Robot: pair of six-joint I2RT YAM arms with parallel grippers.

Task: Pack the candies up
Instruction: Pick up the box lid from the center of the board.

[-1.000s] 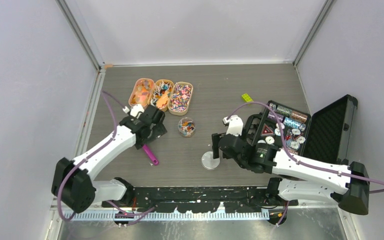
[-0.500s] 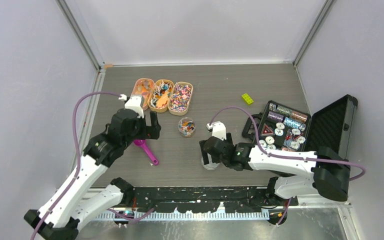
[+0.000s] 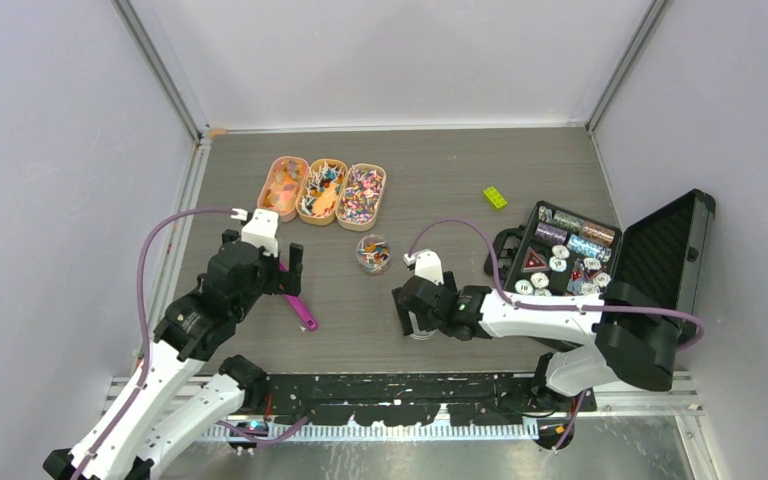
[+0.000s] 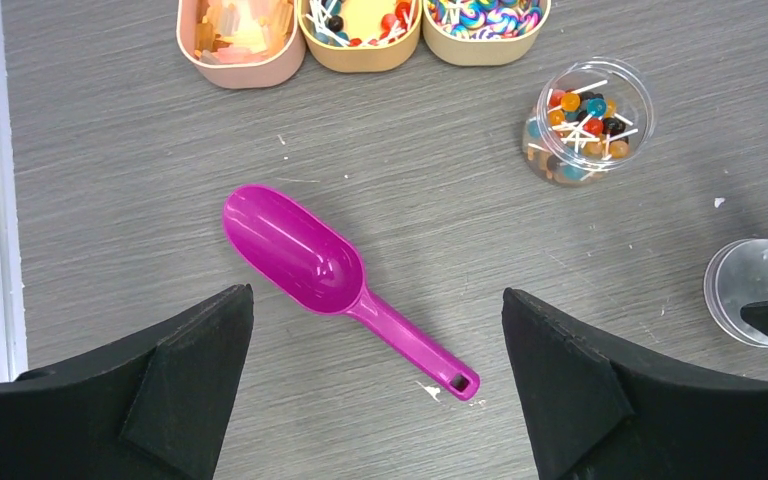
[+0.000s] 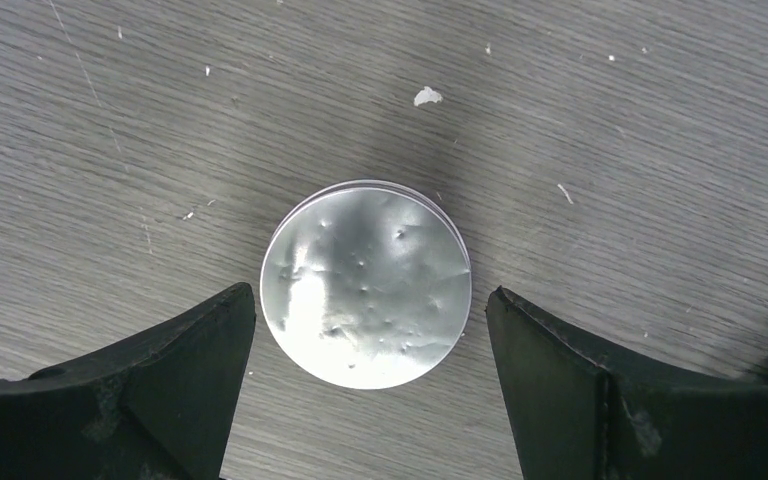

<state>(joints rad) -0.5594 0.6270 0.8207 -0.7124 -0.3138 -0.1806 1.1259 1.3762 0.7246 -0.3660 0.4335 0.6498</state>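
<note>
Magenta scoop (image 4: 305, 260) now sits under the open left claw (image 4: 376, 292), ready for scooping candies (image 3: 361, 193); open right claw (image 5: 370, 291) has reached the lid (image 5: 360, 250).

A dark grey wood-grain surface (image 3: 460, 170), flecked with white specks, fills the middle. Plain pale lilac walls (image 3: 390, 60) enclose it at 9, 12 and 3 o'clock, aluminium posts (image 3: 162, 70) stand in the far corners, and the light is even

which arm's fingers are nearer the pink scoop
Left. The left fingers hang open right over the pink scoop; the right fingers are off to its right, over the silver lid.
</note>
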